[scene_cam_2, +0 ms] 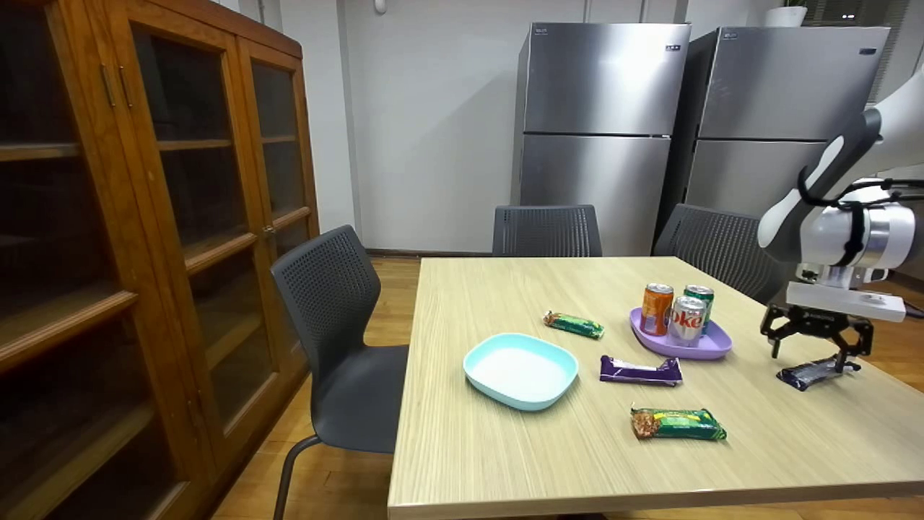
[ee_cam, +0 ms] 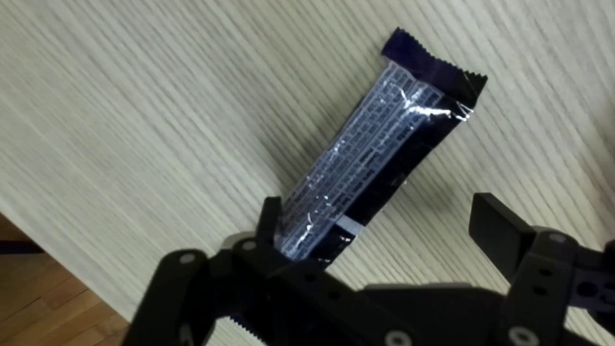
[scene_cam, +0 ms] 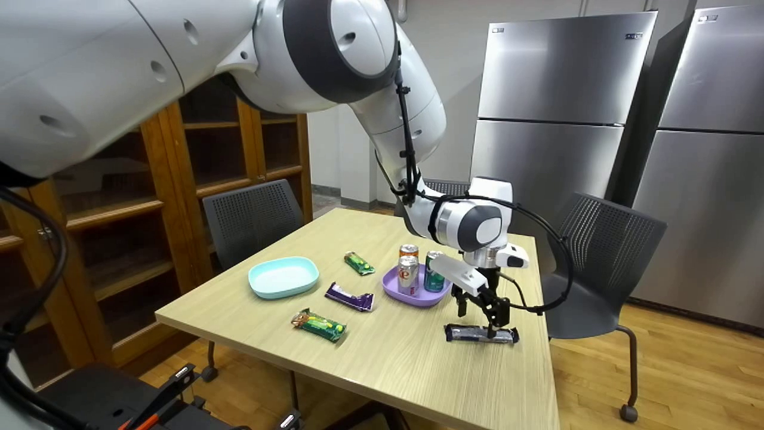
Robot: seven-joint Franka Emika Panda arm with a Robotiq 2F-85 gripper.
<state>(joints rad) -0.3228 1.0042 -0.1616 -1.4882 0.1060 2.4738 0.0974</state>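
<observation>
Black claw (ee_cam: 377, 209) over glossy, dark, serrated, grey-printed wrapped bar (ee_cam: 372, 158).

Wood and Steel All Around

I see two steel refrigerators (scene_cam_2: 603, 94), softly shining, beside a pale wall (scene_cam_2: 433, 144). A tall brown cabinet (scene_cam_2: 216, 249) has glass doors (scene_cam_2: 198, 195). Three dark chairs (scene_cam_2: 332, 303) stand around the light surface (scene_cam_2: 505, 455), upon a floor (scene_cam: 686, 376) of wooden boards.

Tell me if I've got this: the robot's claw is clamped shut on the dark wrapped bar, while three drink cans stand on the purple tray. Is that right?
Not quite: the claw isn't clamped shut. The wrist view shows its jaws wide open, not gripping the dark wrapped bar. The three drink cans do stand on the purple tray.
</observation>
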